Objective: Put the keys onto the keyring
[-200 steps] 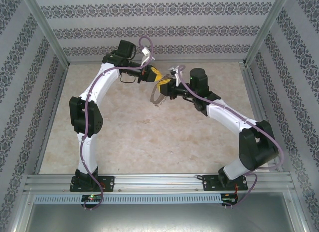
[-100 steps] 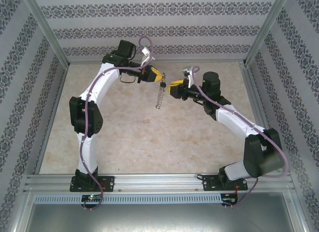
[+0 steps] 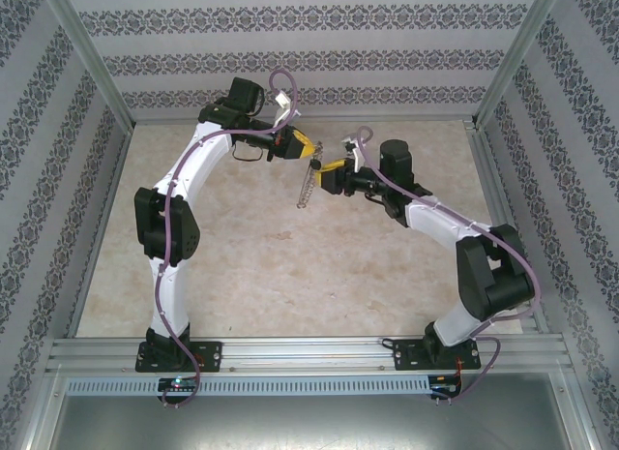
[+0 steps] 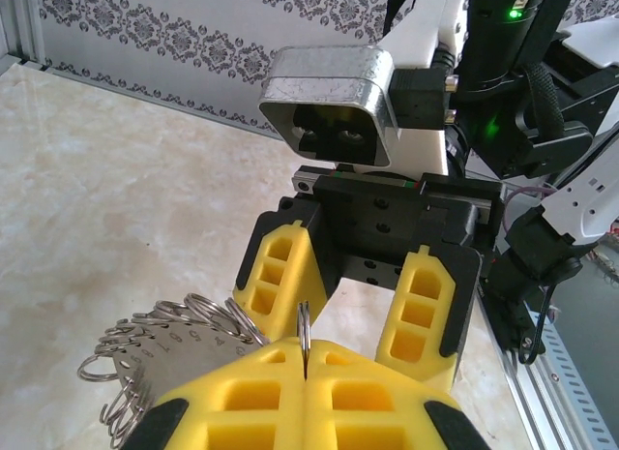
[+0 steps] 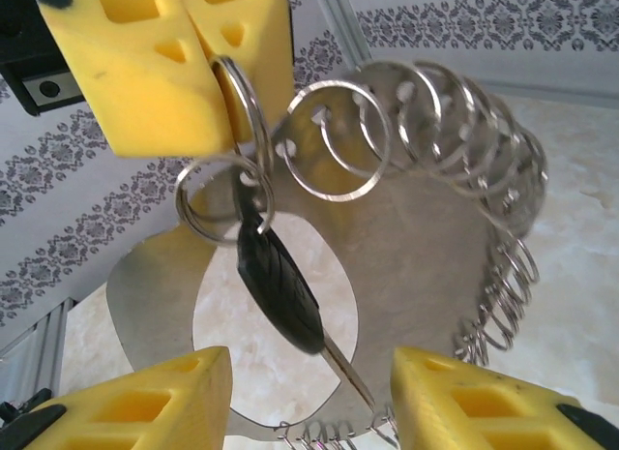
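Silver and chain-like from above, the keyring (image 3: 304, 189) hangs from the left gripper (image 3: 308, 150) over the far half of the table (image 3: 251, 266), roughly midway between its left and right edges. The right gripper (image 3: 325, 173) sits just beside it.

In the left wrist view, the left gripper's yellow fingers are pressed together on one small loop of the ring (its fringe fans out to the left). The right gripper faces them with jaws apart.

In the right wrist view, the black-headed key (image 5: 280, 287) dangles from a loop by the clamped spot. Its blade slants down between the right gripper's spread fingers, which hold nothing.
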Action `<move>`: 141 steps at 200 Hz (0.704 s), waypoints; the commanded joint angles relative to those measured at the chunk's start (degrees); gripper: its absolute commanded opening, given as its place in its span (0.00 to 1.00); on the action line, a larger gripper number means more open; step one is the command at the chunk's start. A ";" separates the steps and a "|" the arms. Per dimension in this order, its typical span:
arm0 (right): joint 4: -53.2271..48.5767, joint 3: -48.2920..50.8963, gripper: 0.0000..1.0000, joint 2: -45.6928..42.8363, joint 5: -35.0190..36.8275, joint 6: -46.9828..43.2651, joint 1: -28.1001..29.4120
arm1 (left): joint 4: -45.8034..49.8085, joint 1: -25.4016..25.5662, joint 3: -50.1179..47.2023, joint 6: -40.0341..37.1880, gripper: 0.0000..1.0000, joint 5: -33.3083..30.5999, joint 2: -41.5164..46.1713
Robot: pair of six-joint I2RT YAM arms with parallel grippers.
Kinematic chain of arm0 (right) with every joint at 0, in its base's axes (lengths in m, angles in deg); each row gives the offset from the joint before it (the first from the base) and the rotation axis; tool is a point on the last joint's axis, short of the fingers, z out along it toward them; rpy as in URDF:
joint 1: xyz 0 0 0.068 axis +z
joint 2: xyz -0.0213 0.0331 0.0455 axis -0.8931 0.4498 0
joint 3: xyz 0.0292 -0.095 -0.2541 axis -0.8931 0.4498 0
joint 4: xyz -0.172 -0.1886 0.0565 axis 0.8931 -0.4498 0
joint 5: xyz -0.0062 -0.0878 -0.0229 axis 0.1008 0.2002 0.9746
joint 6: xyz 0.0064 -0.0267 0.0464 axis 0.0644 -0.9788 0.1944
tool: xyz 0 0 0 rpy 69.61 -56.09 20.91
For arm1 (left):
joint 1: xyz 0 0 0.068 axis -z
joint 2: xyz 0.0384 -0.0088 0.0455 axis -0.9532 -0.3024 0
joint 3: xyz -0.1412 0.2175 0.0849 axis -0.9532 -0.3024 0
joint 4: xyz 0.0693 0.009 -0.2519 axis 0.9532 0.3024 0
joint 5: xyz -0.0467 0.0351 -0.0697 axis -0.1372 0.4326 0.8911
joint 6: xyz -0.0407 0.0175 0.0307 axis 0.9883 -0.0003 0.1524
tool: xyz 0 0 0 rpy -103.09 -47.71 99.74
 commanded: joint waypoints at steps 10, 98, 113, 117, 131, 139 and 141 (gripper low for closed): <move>3.83 -3.22 0.46 1.68 -2.48 0.29 1.13 | -1.53 0.70 1.81 0.33 0.00 2.01 1.94; 2.87 -5.23 0.00 4.09 -5.34 0.68 1.69 | -1.94 0.73 2.01 0.68 0.00 2.69 1.72; 2.54 -6.18 0.00 5.07 -5.77 0.83 1.99 | -1.89 0.72 1.94 0.67 0.00 2.61 1.81; 2.23 -6.51 0.00 5.28 -5.94 0.77 2.05 | -1.93 0.75 1.99 0.61 0.00 2.66 1.81; 1.65 -7.55 0.00 6.05 -6.48 0.81 2.09 | -1.90 0.78 1.90 0.61 0.00 2.58 1.89; 1.74 -7.65 0.00 6.18 -6.39 0.82 2.01 | -1.73 0.78 1.90 0.53 0.00 2.60 1.90; 1.79 -7.62 0.00 6.17 -6.39 0.87 2.00 | -1.72 0.79 1.90 0.52 0.00 2.57 1.92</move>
